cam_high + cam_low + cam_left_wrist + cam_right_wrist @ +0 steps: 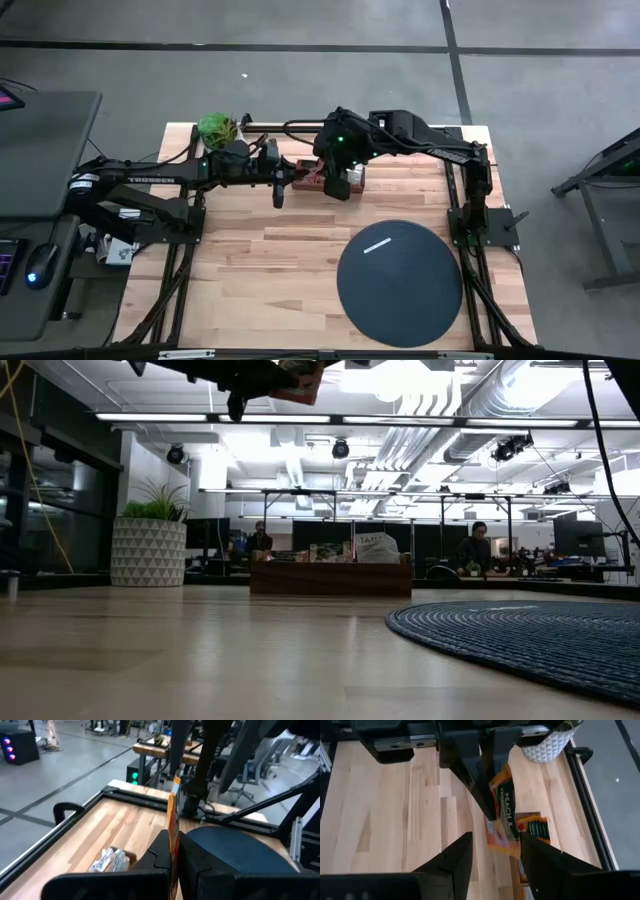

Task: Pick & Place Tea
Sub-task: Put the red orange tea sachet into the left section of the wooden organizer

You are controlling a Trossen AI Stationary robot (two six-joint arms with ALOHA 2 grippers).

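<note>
My left gripper (278, 190) hangs high over the table's middle, shut on an orange tea sachet (504, 799) marked PEACH. In the left wrist view the sachet (173, 815) shows edge-on, sticking out past the fingertips. My right gripper (495, 851) is open and touches nothing; it hovers over the wooden tray (325, 180) right beside the left gripper. More sachets lie in the tray, among them a red and green one (536, 827) and silvery ones (111, 860). One thin white stripe shows on the black disc (400, 285). My left gripper pinches the orange sachet flat between its two fingers (159, 854), gripping one edge part (495, 787). The rest of the sachet juts out beyond the fingertips. It is lifted clear, high above the table and tray (300, 380).
A potted plant (218, 128) in a white patterned pot (148, 550) stands at the far left corner. The tray (330, 575) sits toward the far edge. Bare wood spreads left of the disc (530, 640). People sit at desks in the room behind.
</note>
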